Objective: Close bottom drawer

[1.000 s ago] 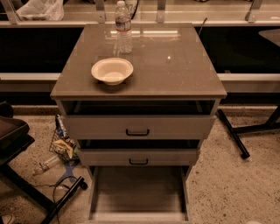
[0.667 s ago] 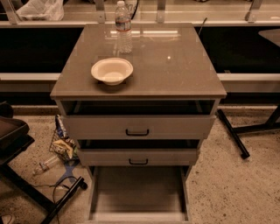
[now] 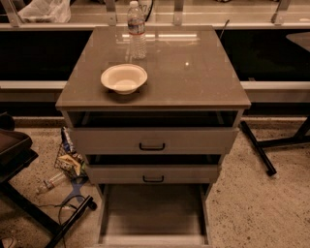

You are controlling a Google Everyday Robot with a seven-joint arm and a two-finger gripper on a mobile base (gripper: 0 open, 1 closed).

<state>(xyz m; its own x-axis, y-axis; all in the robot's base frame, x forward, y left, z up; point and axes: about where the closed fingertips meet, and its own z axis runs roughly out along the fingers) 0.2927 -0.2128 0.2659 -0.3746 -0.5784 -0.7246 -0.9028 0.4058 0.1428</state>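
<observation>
Cabinet: grey-beige, centre of the view, glossy flat top, three drawers stacked below.
Bowl: pale, round, upright on the cabinet top, toward 9 o'clock from the top's centre.
Water bottle: clear plastic, upright, at 12 o'clock from the bowl, near the back edge, apart from the bowl.
Top drawer: slightly pulled out, dark gap above its front, small dark handle at the middle.
Middle drawer: directly below, also slightly out, with a matching handle.
Bottom drawer: at 6 o'clock in the view, lowest of the three, pulled far out toward the camera, inner floor and both side walls exposed, front at the lower edge of the frame.
Gripper: outside the view; state cannot be told.
Wire basket: on the floor at 9 o'clock from the drawers, holding packets.
Plastic bag: pale, crumpled, at 11 o'clock on the rear ledge.
Floor: speckled, light.
</observation>
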